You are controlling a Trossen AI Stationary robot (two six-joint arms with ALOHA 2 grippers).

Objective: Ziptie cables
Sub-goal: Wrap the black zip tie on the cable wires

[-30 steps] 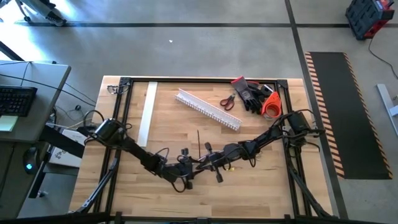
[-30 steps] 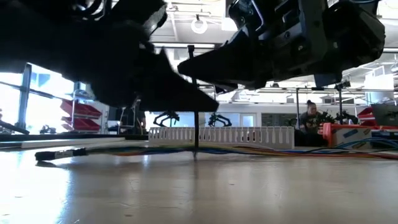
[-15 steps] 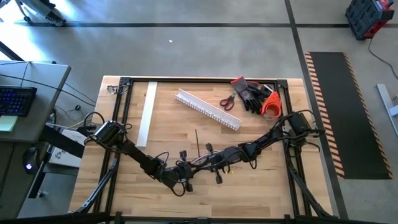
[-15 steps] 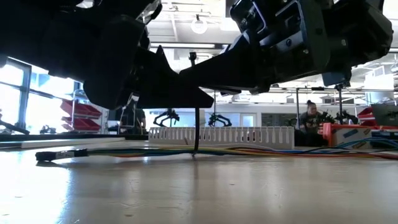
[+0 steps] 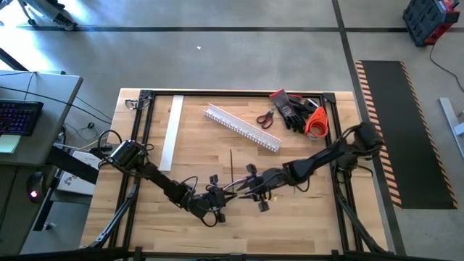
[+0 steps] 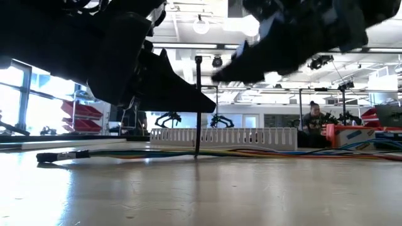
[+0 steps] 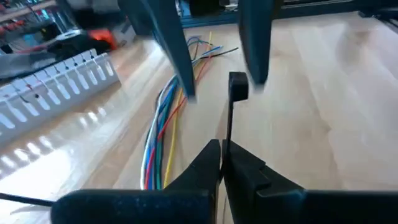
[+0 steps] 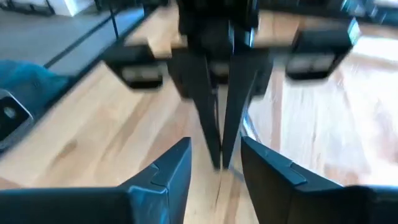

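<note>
Your cables (image 7: 163, 122) lie flat on the wooden table (image 5: 196, 138), near its middle, a loose run of blue, red, yellow and white wires with the far ends splaying apart. A black zip tie (image 7: 232, 106) stands upright just beside them, its square head at the top. The left gripper (image 7: 222, 163) has its fingers pressed together on the tie's lower strap. The right gripper (image 8: 216, 163) faces it from the other side with fingers parted and nothing between them.

Beyond the cables you have the white comb-toothed duct (image 5: 242, 127) lying at a slant, well apart from the bundle. A flat white strip (image 5: 172, 133) lies toward the left edge. Red-handled scissors (image 5: 265, 118), black gloves (image 5: 293, 110) and an orange object (image 5: 315, 122) crowd the far right corner. In the low view both arms hang dark over the work, and a person (image 6: 312, 119) sits in the room behind.
</note>
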